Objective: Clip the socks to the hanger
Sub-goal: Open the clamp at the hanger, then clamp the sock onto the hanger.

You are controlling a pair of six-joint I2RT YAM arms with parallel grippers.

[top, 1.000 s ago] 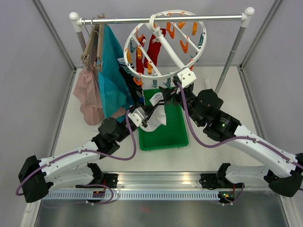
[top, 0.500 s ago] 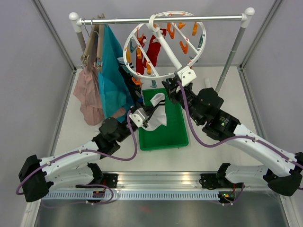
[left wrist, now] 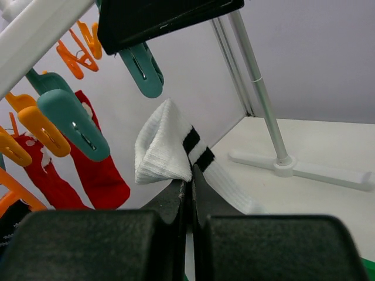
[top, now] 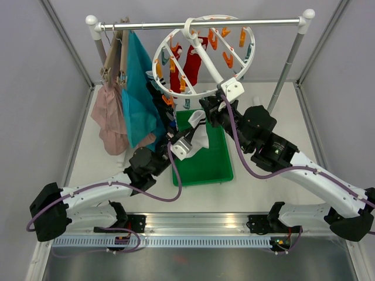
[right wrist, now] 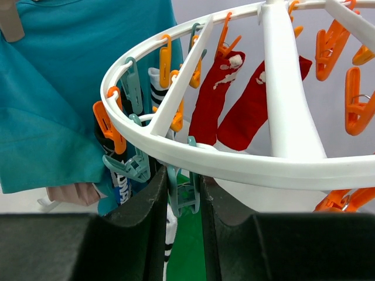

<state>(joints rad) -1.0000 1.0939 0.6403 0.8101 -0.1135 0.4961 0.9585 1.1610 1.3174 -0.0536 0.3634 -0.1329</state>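
Observation:
The hanger [top: 202, 92], a white ring with orange and teal clips, hangs from the rail. Two red socks [top: 190, 64] and a dark sock [right wrist: 120, 187] are clipped to it. My left gripper [left wrist: 190, 175] is shut on a white sock with black stripes [left wrist: 161, 149], held up just under the ring's near edge, over the tray. In the top view this sock [top: 200, 133] sits beside my left gripper [top: 190, 134]. My right gripper [right wrist: 183, 181] is shut on a teal clip [right wrist: 183, 190] under the ring's near rim [right wrist: 234, 164], its fingers pressing the clip's two sides.
A green tray [top: 211, 167] lies on the table under the hanger. A teal cloth [top: 137, 88] and a pink garment [top: 108, 114] hang at the left of the rail [top: 199, 24]. The rail's right post and foot [left wrist: 281, 164] stand behind.
My right gripper rose to the ring's near rim and shut on the teal clip. My left arm moved only slightly and kept the white sock close to that clip.

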